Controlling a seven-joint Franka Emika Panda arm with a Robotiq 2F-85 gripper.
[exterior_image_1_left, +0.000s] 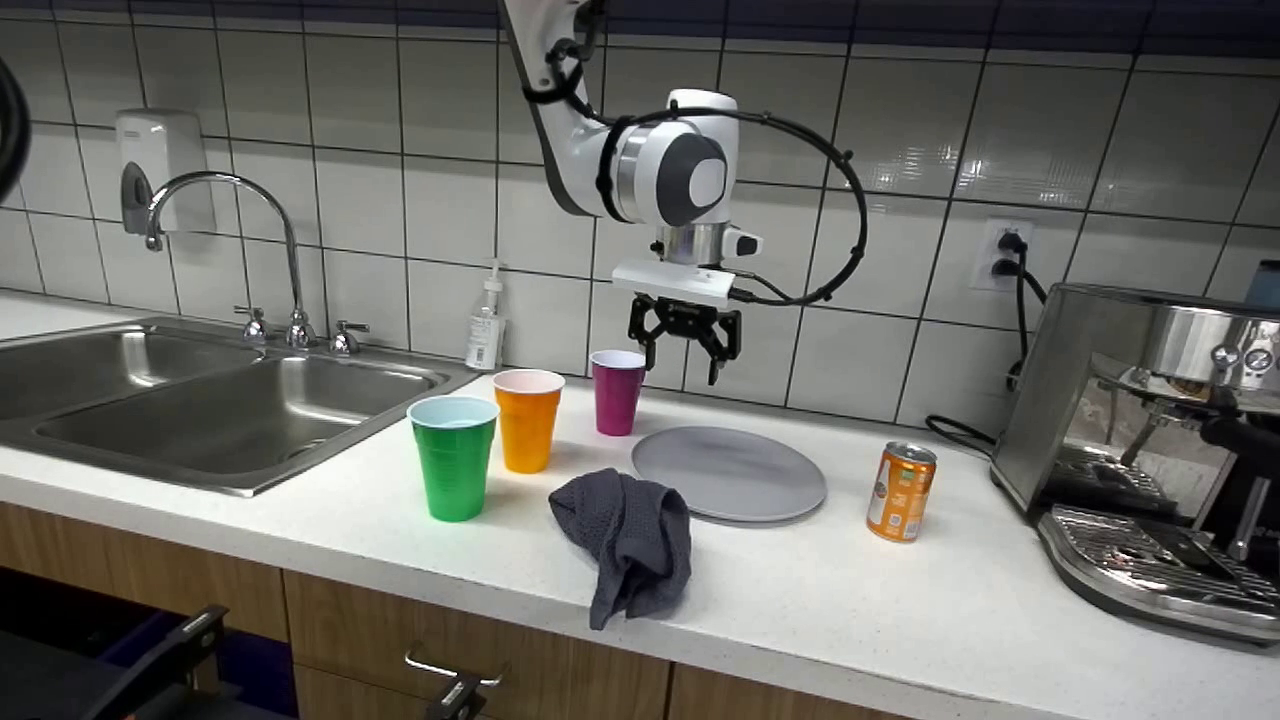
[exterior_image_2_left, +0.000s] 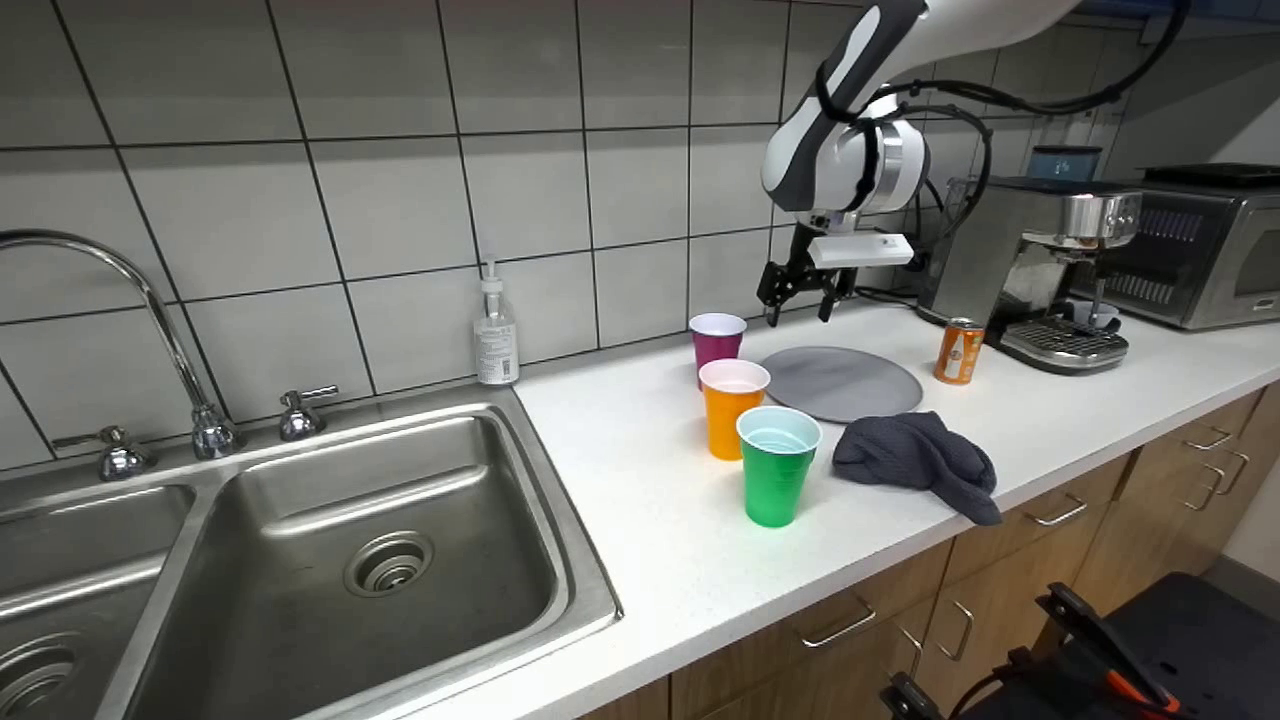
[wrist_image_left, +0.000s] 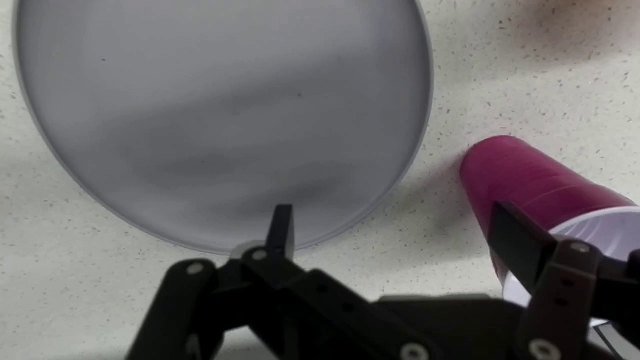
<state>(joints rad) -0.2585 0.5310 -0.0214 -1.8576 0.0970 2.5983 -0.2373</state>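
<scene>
Black tool (exterior_image_1_left: 681, 371), its fingers spread apart, is hovering above the white bench (exterior_image_1_left: 840, 600), near a purple cup (exterior_image_1_left: 617, 400) and a round gray plate (exterior_image_1_left: 728, 472) lying between that cup and an orange can (exterior_image_1_left: 902, 492). An orange cup (exterior_image_1_left: 527, 430) and a green cup (exterior_image_1_left: 456, 468) are standing in a row with the purple one; a crumpled dark towel (exterior_image_1_left: 632, 540) is lying beside the plate.
</scene>
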